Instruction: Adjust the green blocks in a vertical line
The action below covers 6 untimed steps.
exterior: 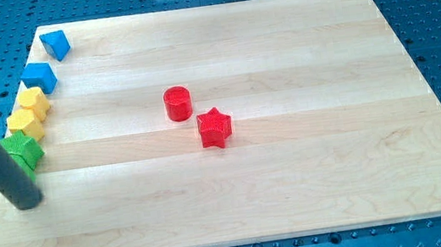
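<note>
On the table (312, 171), a column of blocks runs along the view's left edge: the blue triangular block (56, 44) nearest the view's top, the blue block (39, 76) below it, then the two yellow blocks (32, 102) (25, 123) touching one another, and the green star block (24, 151) lowest, with a second green block (25, 171) partly hidden behind the rod. My tip (28, 202) rests just below the green blocks, at the view's lower left. Near the middle, well apart from that column, the red cylinder (178, 103) sits just up and left of the red star block (215, 127).
</note>
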Each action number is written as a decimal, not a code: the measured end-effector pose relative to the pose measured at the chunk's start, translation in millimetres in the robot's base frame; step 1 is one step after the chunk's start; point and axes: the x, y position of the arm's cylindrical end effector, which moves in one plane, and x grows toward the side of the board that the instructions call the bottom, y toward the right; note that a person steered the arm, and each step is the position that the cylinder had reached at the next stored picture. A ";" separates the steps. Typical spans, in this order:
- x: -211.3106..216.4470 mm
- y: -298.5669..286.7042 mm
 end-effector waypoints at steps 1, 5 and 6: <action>-0.4 -11.6; -1.0 -40.6; -6.1 -40.6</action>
